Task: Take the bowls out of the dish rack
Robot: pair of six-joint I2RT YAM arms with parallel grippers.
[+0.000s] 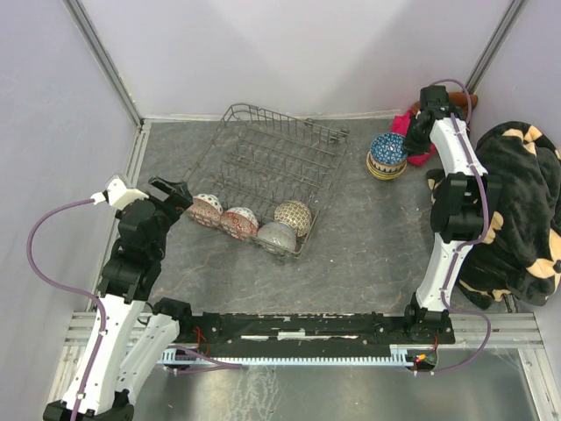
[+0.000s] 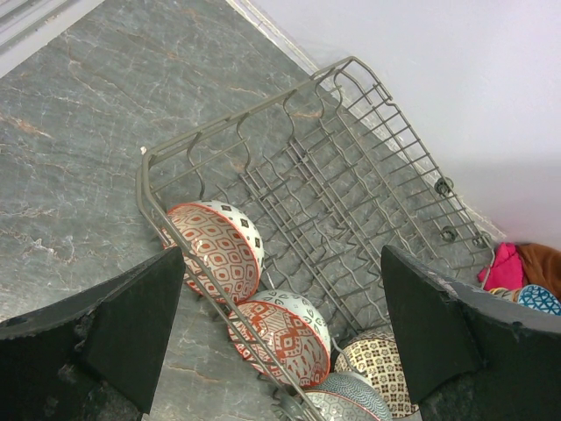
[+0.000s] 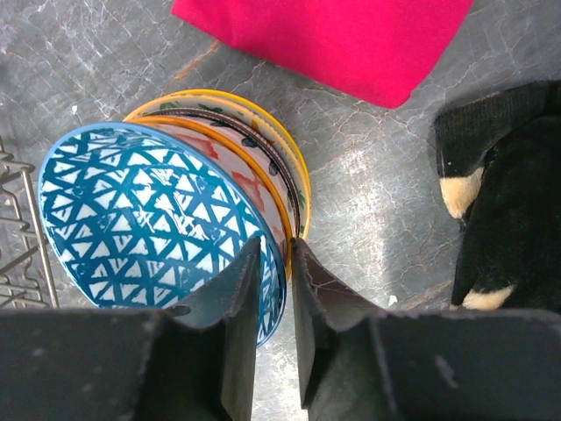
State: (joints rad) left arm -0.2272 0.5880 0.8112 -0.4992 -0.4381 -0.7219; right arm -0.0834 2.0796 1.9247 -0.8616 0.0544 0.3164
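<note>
The dish rack sits mid-frame in the top view on the grey table. Four bowls lean along its lower edge: two red-patterned, a grey one and a cream one. The left fingers are spread wide at the rack's left end and hold nothing. At upper right is a stack of bowls. The right fingers stand narrowly apart astride the rim of the blue bowl on top. Whether they pinch it I cannot tell. A pink cloth lies beyond.
</note>
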